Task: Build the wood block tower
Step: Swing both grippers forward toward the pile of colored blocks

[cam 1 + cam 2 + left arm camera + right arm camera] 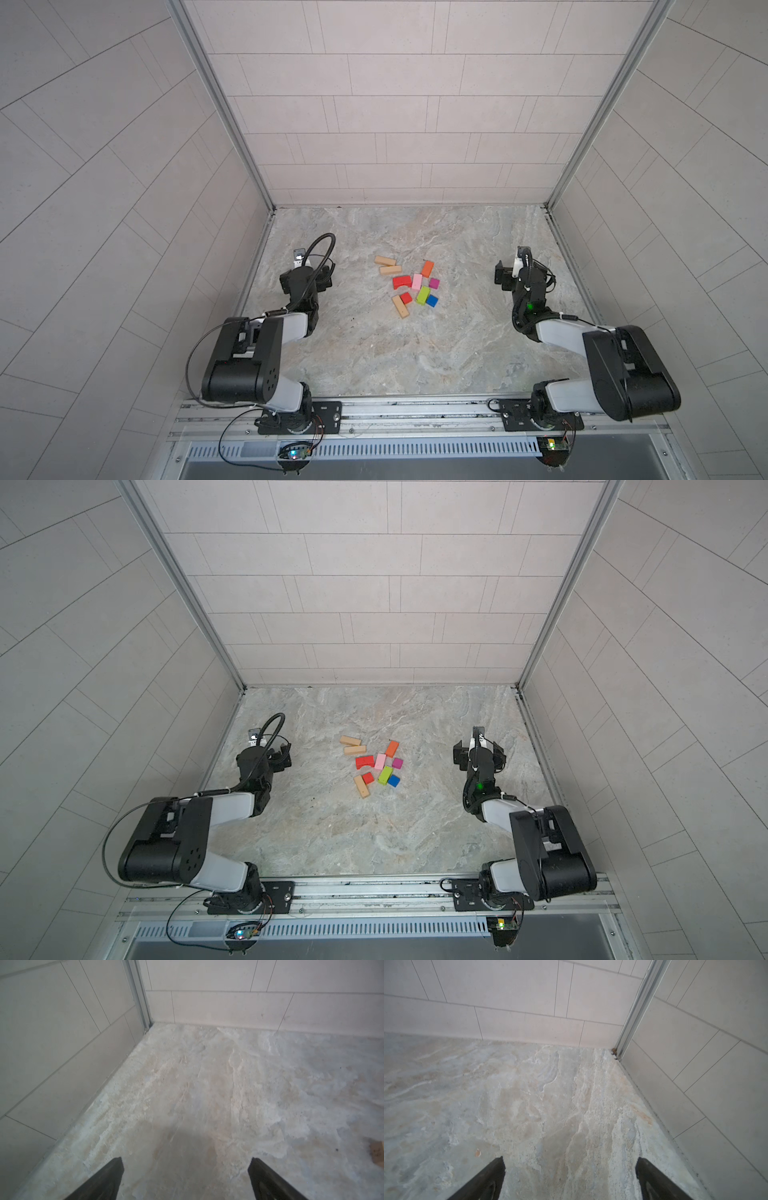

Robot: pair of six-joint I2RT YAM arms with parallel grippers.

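The wood blocks lie loose and flat in a cluster mid-table, in both top views, none resting on another; no tower is in view. Two tan bars (385,261) (390,269) lie at the far left of the cluster and a third (400,306) nearest the front. Between them are a red arch (402,282), pink oblong (417,281), orange oblong (427,269), magenta cube (434,283), lime oblong (423,295), blue cube (432,301) and red cube (406,298). My left gripper (186,1164) hovers open left of them, empty. My right gripper (570,1164) is open to their right, empty.
The marble tabletop (415,357) is walled by tiled panels at the back (407,183) and both sides. A metal rail (415,411) with both arm bases runs along the front edge. One tan bar's end (377,1151) shows at the edge of the left wrist view.
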